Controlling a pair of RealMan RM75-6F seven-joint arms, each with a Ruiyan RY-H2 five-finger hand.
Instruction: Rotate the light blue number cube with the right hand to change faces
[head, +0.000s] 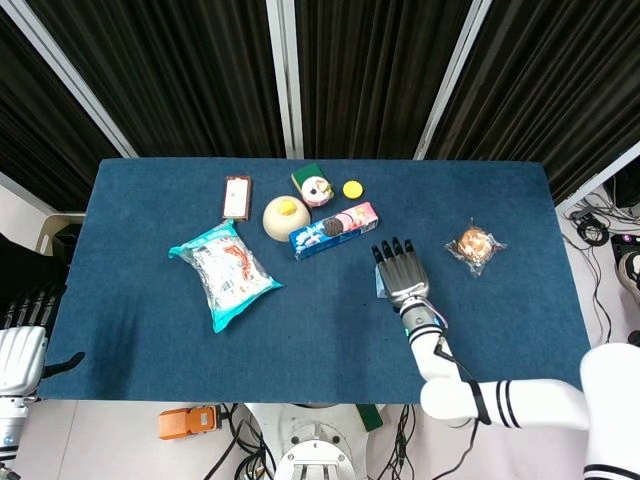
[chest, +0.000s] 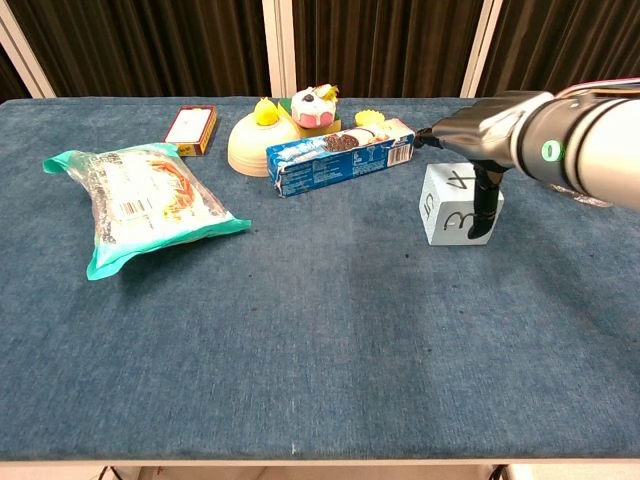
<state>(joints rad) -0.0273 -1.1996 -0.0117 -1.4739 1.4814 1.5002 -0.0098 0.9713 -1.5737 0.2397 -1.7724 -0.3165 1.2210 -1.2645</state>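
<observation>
The light blue number cube (chest: 447, 213) stands on the blue table (chest: 300, 350), right of centre, with a 3 on its front face and a 4 on top. My right hand (chest: 478, 135) lies flat over the cube's top with its fingers stretched out, and its thumb (chest: 487, 205) hangs down across the right part of the front face. In the head view the right hand (head: 401, 272) covers the cube almost wholly. My left hand (head: 20, 345) hangs off the table's near left corner, fingers apart and holding nothing.
A teal snack bag (head: 225, 272) lies at the left. Behind the cube are a blue cookie box (head: 333, 230), a cream dome with a yellow top (head: 285, 217), a small brown box (head: 237, 196), a cupcake toy (head: 313, 186) and a yellow disc (head: 352, 189). A wrapped bun (head: 474, 245) lies to the right.
</observation>
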